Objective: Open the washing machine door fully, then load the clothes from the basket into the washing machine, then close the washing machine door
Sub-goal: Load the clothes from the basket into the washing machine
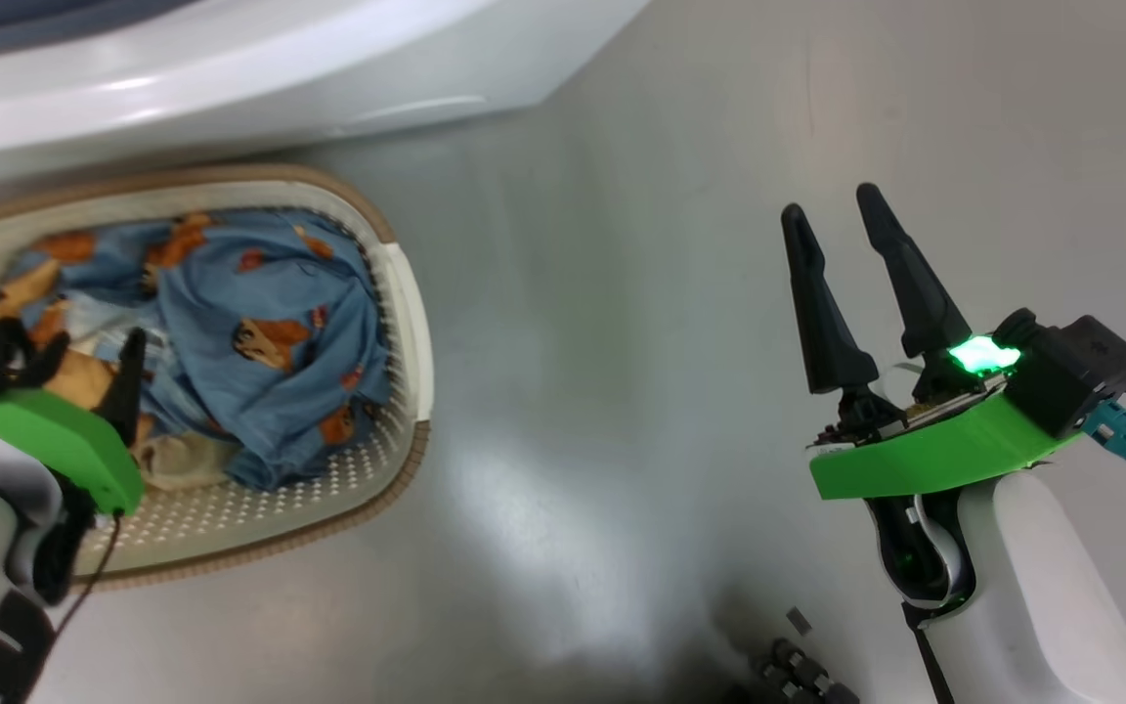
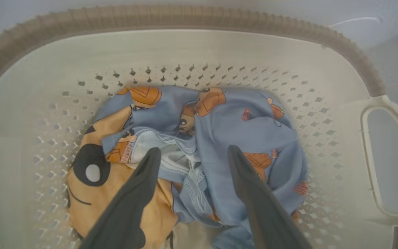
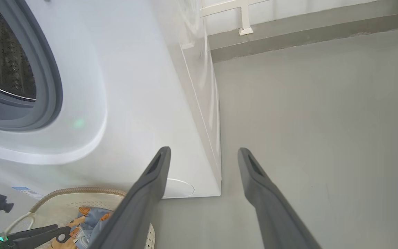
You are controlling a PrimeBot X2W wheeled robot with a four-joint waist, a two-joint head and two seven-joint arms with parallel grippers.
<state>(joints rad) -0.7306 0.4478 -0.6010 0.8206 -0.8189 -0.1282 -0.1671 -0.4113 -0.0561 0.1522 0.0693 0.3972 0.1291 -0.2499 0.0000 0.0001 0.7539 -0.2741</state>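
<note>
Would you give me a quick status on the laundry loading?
Left gripper open, over clothes in basket. Right gripper open, holding nothing. Washing machine drum exposed; no obstruction seen.

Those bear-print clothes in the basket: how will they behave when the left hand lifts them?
Likely floppy: the clothes lie crumpled in soft folds, so they should drape and trail. Probably light: hems look thin. Pieces overlap, so one pinch by the left hand may drag several.

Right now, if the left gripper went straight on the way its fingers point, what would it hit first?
Most likely the clothes: the open left gripper points down into the basket, at the crumpled blue fabric. How far above it hangs is unclear.
</note>
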